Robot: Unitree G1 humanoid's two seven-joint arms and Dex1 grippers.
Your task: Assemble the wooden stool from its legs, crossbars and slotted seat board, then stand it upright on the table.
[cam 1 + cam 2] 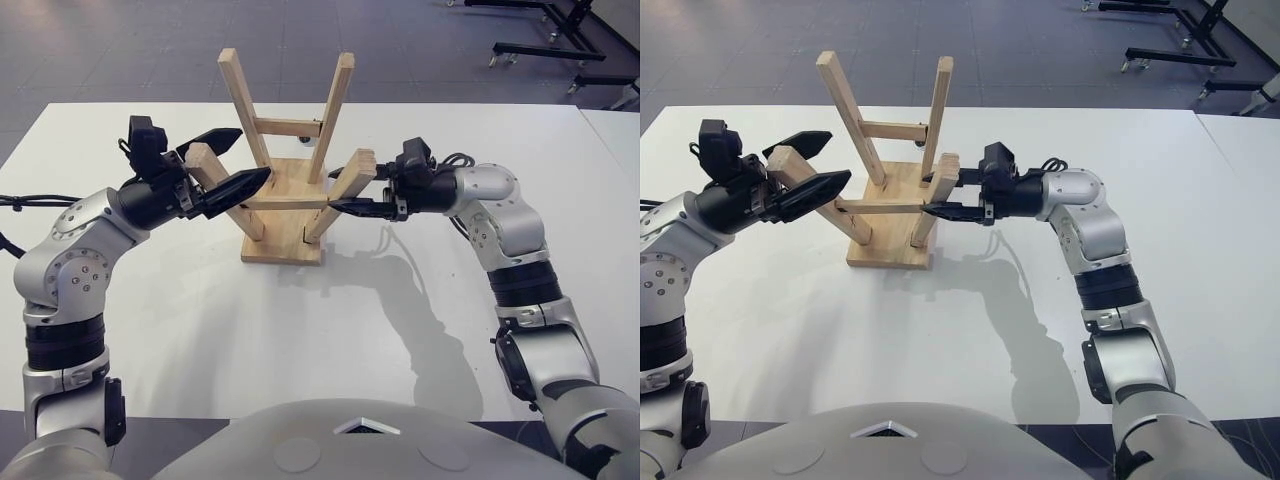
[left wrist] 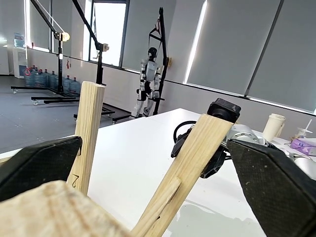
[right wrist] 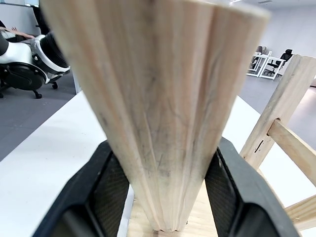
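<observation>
The wooden stool stands upside down in the middle of the table, its seat board (image 1: 285, 247) flat on the surface and its legs pointing up, joined by crossbars (image 1: 288, 126). My left gripper (image 1: 232, 162) is open, one black finger on each side of the near left leg (image 1: 205, 160). My right gripper (image 1: 352, 195) is shut on the near right leg (image 1: 355, 168) just below its top. In the right wrist view that leg (image 3: 158, 108) sits pressed between both pads (image 3: 111, 187). The left wrist view looks past its wide-apart pads (image 2: 269, 182) to two other legs (image 2: 89, 133).
The white table (image 1: 320, 330) has bare room in front of the stool and on both sides. Its far edge runs just behind the stool. Black wheeled frames (image 1: 540, 50) stand on the floor at the back right, away from the table.
</observation>
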